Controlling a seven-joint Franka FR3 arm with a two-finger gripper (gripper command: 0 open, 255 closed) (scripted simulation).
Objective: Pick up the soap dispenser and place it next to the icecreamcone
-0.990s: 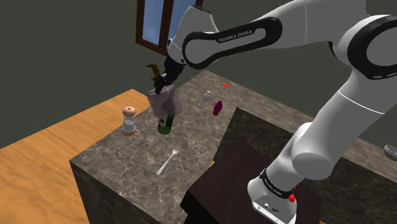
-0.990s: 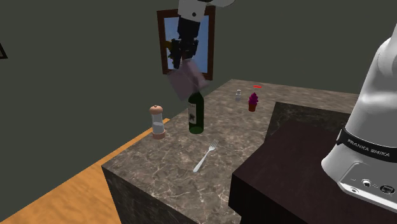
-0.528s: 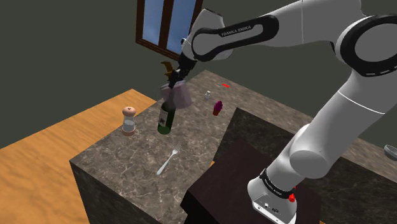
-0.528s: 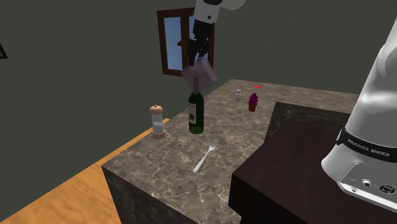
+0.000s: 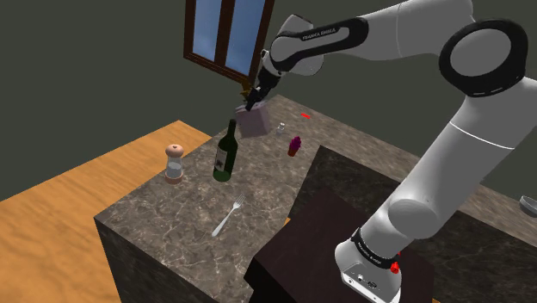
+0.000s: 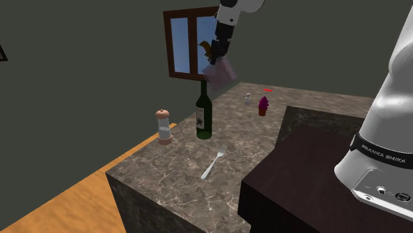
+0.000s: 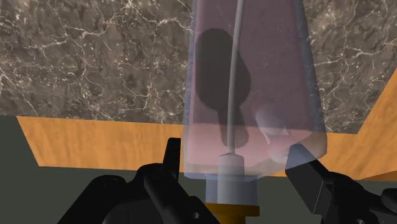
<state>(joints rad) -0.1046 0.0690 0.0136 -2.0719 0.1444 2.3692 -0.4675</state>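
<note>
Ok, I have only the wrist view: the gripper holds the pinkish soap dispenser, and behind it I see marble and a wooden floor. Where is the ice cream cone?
Observer: In the shoulder view the ice cream cone, purple on top, stands on the counter, to the right of the soap dispenser.
Operator: How high is the dispenser?
Observer: It hangs tilted in the gripper, about level with the top of an upright green bottle on its left.
Operator: Does anything stand near the cone?
Observer: A small pale thing stands on the counter just left of it in the second exterior view.
</note>
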